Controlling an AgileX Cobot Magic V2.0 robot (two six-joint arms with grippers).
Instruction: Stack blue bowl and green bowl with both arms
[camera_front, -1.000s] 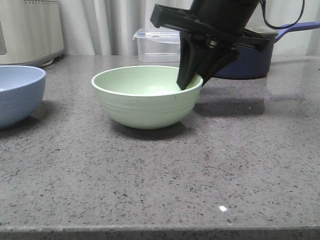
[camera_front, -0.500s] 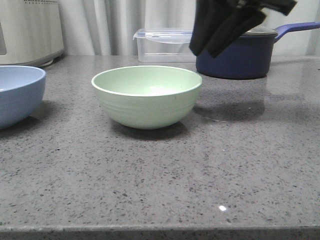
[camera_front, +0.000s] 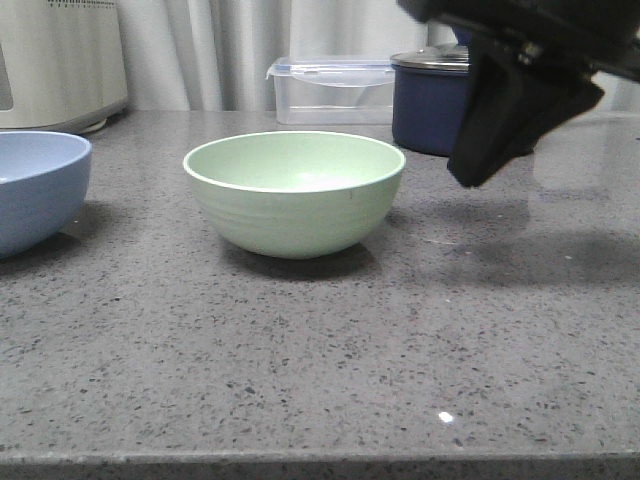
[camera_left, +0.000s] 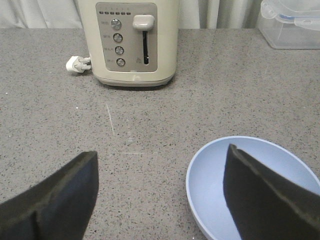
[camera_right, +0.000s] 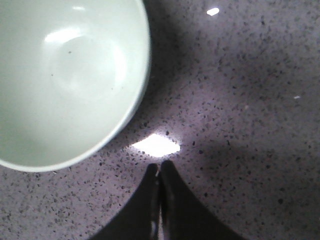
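Note:
The pale green bowl (camera_front: 295, 192) stands upright on the grey counter, empty; in the right wrist view the green bowl (camera_right: 65, 75) lies apart from the fingers. My right gripper (camera_front: 470, 172) hangs above the counter to the bowl's right, shut with nothing between its fingers (camera_right: 160, 172). The blue bowl (camera_front: 35, 188) sits at the far left edge of the front view. My left gripper (camera_left: 160, 165) is wide open above the counter, one finger over the blue bowl (camera_left: 212, 182), the other outside it. It does not show in the front view.
A cream toaster (camera_left: 129, 42) with a white plug stands behind the blue bowl. A clear lidded plastic box (camera_front: 330, 90) and a dark navy lidded saucepan (camera_front: 432, 98) stand at the back, behind the green bowl and my right arm.
My right gripper left the green bowl's rim, rose, and has moved right and toward the camera. It now hangs shut beside the bowl. Neither bowl has moved.

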